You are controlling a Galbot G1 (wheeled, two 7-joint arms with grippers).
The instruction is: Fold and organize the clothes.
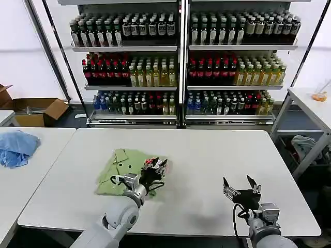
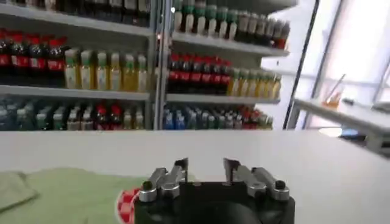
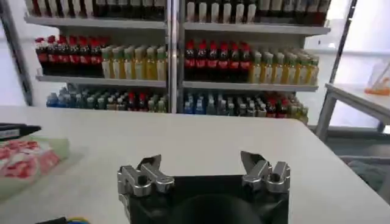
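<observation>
1. Head view has my left tool over the right end of the light green shirt, with its fingers parted and nothing held between them.
2. The shirt lies flat on the white tabletop, left of the middle and toward the near edge. I can see a collar at its far side and a red-and-white printed patch close to my left tool.
3. My left wrist view shows the left tool's two fingers moderately apart above the green cloth. The checked red-and-white patch peeks out just beside the tool body.
4. My right tool hangs above the bare tabletop near the near right corner, well apart from the shirt. Its fingers are spread wide and it holds nothing.
5. My right wrist view shows the right tool's fingers wide over the bare surface. The shirt's patch lies off at the side, along with the dark tip of my left tool.
6. A blue cloth rests on a neighbouring tabletop to the left.
7. Shelves of bottles stand beyond the far edge.
</observation>
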